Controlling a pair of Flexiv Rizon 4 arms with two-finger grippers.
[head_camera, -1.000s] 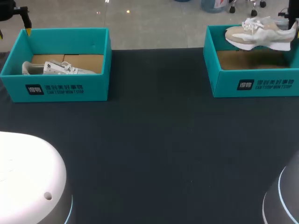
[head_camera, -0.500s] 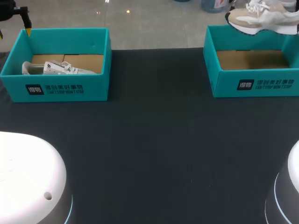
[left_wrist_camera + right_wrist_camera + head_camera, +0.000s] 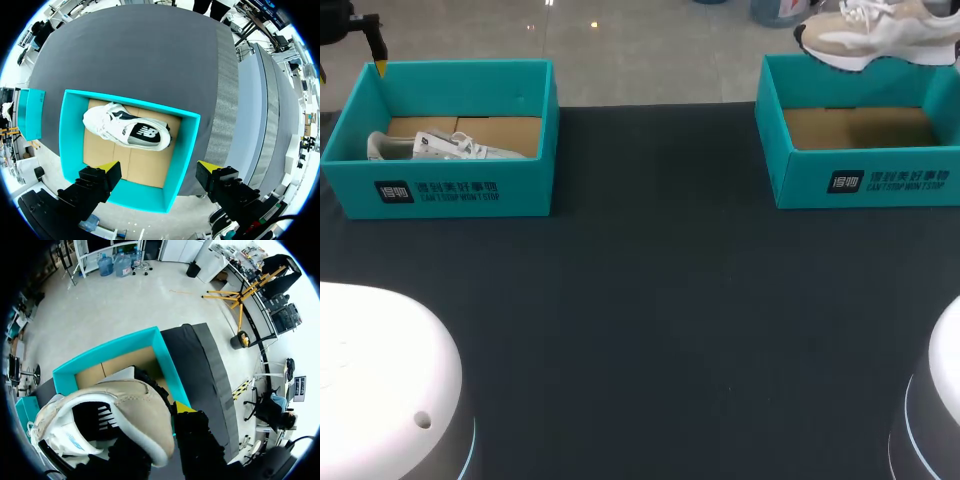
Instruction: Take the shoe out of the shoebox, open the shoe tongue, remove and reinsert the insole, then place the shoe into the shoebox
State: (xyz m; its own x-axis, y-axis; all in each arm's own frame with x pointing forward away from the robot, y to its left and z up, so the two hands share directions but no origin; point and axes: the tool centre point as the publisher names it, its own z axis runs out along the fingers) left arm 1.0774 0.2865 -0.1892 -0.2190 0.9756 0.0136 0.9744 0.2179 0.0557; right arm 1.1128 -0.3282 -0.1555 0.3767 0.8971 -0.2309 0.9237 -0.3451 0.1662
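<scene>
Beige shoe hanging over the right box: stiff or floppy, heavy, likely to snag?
Probably light and fairly stiff: the beige shoe hangs near level though held at one end. Its laces look loose, so they may snag the shoebox rim. The upper looks soft and may squash.

I count two teal shoeboxes, a left shoebox (image 3: 450, 190) and a right shoebox (image 3: 900, 182), and two shoes, a white shoe (image 3: 448, 147) and a beige shoe (image 3: 880, 35).

2 black fingers (image 3: 95, 182) with yellow tips, white arm shells (image 3: 380, 380).
</scene>
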